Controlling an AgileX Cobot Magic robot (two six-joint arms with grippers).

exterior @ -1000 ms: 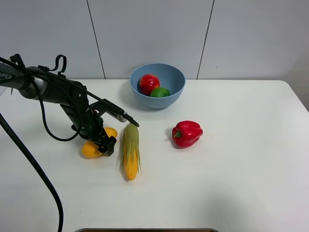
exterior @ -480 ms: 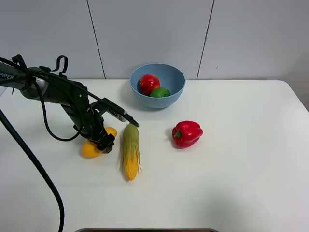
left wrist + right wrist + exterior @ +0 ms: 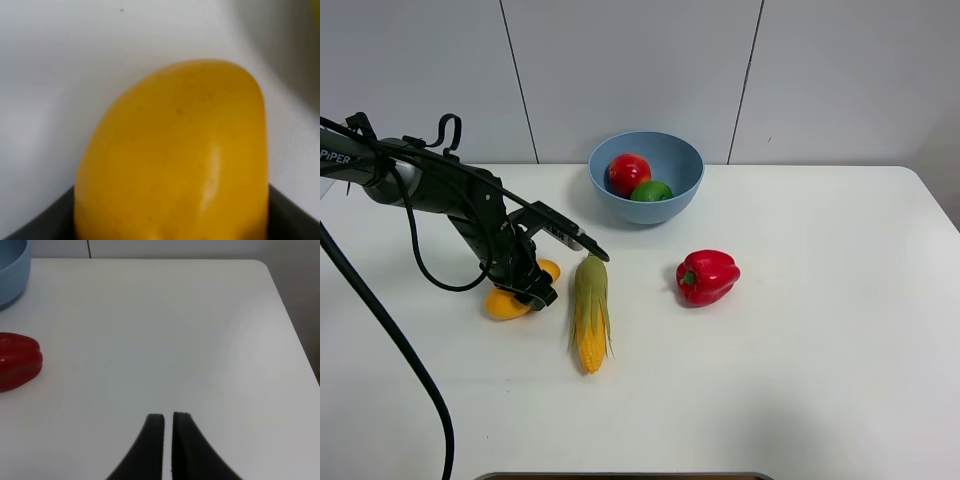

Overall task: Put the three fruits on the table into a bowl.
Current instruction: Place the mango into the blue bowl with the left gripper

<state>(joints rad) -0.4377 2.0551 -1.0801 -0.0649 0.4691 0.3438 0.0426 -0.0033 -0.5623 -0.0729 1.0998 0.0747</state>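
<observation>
The yellow-orange mango (image 3: pixel 503 303) lies low on the white table (image 3: pixel 820 330) at the left, and my left gripper (image 3: pixel 527 285) is shut on it across its middle. In the left wrist view the mango (image 3: pixel 175 160) fills the frame between the dark fingers (image 3: pixel 292 215). The red pomegranate-like fruit (image 3: pixel 628 172) and the green lime (image 3: pixel 651 191) lie inside the light-blue bowl (image 3: pixel 682 150) at the back centre. My right gripper (image 3: pixel 168 417) is shut and empty over bare table; it is out of the exterior view.
A corn cob with green husk (image 3: pixel 591 312) lies just right of the mango. A red bell pepper (image 3: pixel 707 276) lies in the middle of the table, also in the right wrist view (image 3: pixel 17 360). A black cable (image 3: pixel 380 340) runs along the left edge.
My left gripper has closed on the mango, which has shifted a little. Nothing else has moved.
</observation>
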